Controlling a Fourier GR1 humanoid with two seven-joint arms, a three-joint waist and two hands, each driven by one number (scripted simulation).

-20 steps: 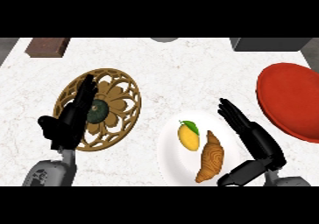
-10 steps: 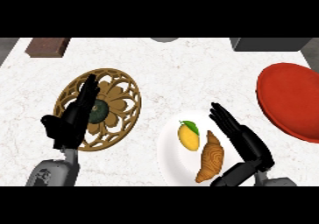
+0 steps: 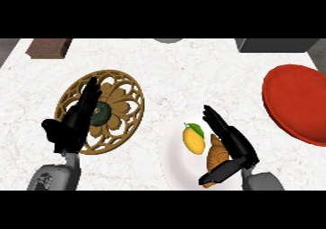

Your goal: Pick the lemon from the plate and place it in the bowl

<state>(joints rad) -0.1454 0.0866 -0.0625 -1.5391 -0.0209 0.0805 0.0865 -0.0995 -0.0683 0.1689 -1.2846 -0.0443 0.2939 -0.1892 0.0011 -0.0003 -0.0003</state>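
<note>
— Lemon status? Where is the yellow lemon with its green leaf [image 3: 193, 139] sitting?

— I'm seeing it lying on the white round plate [image 3: 171, 156], touching the brown croissant [image 3: 217, 154] on its right; my right hand [image 3: 232, 142] is hanging over the croissant, fingers straight, grasping nothing.

— And the bowl?

— I'm seeing the red round bowl [image 3: 299, 103] lying well apart at the right edge; my left hand [image 3: 74, 121] is resting released over the carved wooden trivet [image 3: 119, 107].
</note>
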